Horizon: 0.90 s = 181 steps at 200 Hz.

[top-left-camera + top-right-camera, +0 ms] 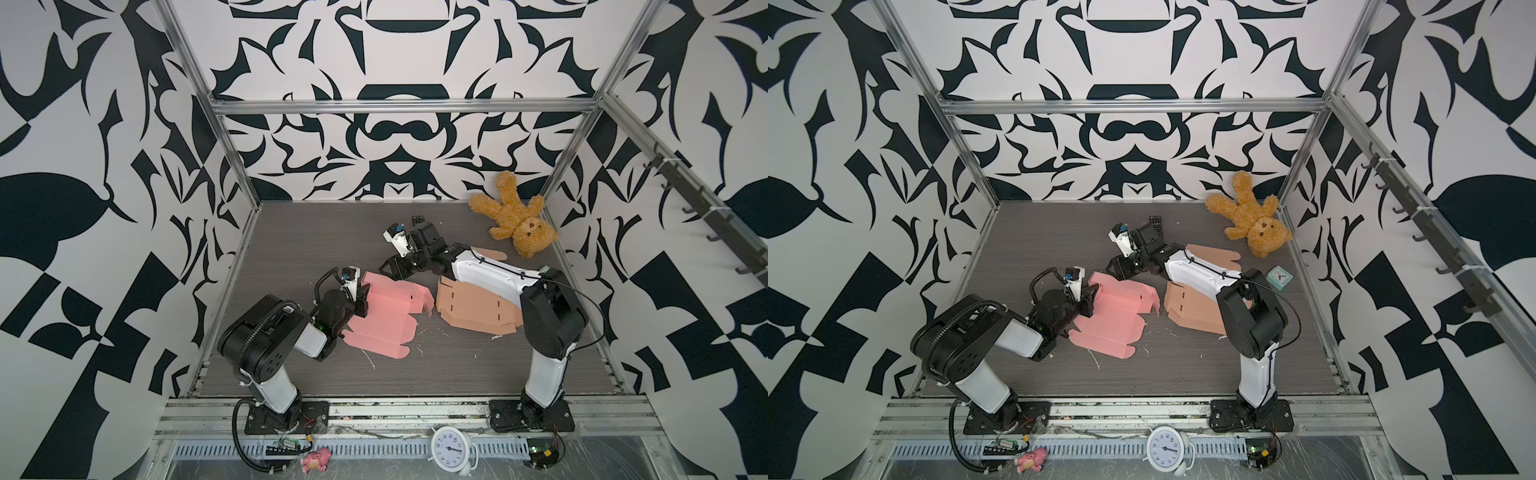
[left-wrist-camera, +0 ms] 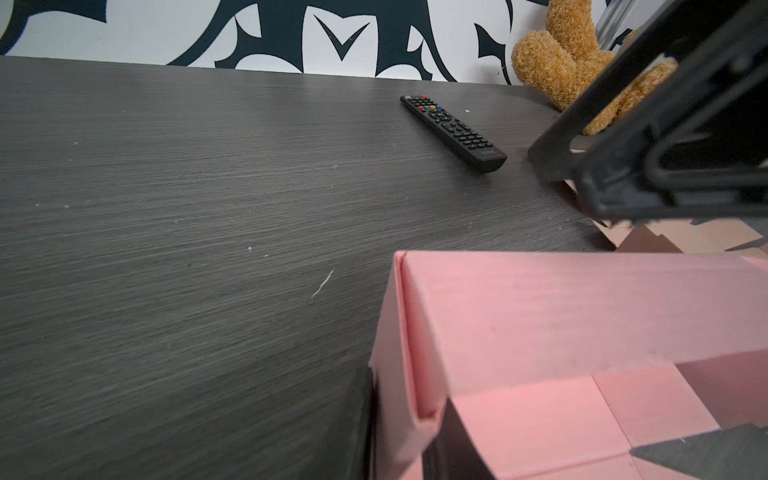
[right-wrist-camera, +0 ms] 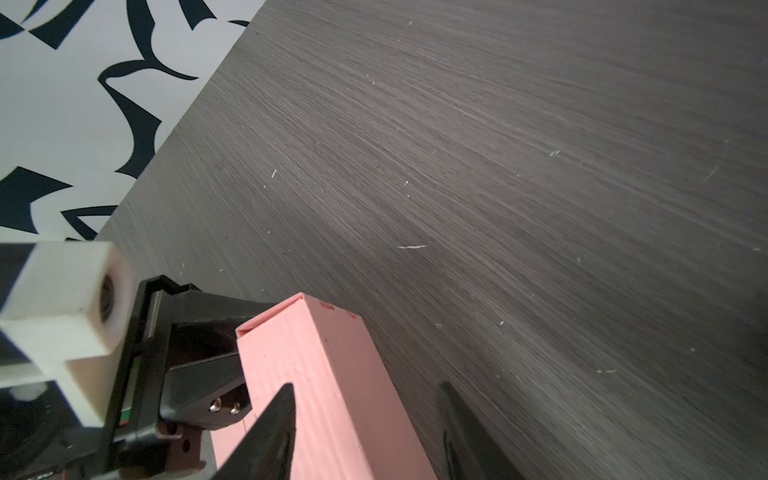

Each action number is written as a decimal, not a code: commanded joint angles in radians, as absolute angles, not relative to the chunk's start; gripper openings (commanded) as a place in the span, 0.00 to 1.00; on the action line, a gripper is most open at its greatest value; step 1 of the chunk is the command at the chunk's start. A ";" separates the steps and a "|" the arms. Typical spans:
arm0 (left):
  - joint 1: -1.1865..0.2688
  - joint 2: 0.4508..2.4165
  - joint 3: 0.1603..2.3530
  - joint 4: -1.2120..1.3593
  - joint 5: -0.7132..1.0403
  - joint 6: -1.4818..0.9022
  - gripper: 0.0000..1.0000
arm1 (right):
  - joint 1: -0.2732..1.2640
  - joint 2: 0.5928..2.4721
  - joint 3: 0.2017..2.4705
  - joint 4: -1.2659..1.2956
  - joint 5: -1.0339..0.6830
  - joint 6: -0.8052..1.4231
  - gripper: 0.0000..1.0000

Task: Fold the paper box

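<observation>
Pinches upright folded wall of pink box (image 1: 386,320) with left claw (image 1: 360,297). Straddles same wall with right claw (image 3: 365,386), jaws spread; cannot tell whether touching.

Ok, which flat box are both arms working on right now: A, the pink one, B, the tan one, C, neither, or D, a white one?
A: the left gripper is closed on a raised wall of the pink box, and the right gripper has its open fingers either side of that same wall in the right wrist view.
</observation>
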<state>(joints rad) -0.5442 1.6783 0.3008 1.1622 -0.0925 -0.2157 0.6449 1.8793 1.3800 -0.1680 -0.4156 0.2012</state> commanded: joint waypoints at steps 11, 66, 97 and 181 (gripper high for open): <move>-0.551 1.669 0.296 1.167 -0.105 -0.209 0.23 | 0.647 1.888 1.383 -0.125 -0.501 0.268 0.54; -0.555 1.665 0.299 1.152 -0.118 -0.209 0.22 | 0.645 1.910 1.338 -0.052 -0.595 0.355 0.51; -0.555 1.676 0.304 1.155 -0.135 -0.225 0.22 | 0.644 1.915 1.304 0.003 -0.665 0.428 0.49; -0.556 1.683 0.296 1.170 -0.182 -0.230 0.19 | 0.645 1.876 1.181 0.237 -0.766 0.640 0.47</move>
<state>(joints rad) -0.5533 1.6783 0.3008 1.1503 -0.1463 -0.2268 0.6365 1.9312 1.2076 0.1452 -0.7078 0.5636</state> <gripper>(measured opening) 0.192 0.477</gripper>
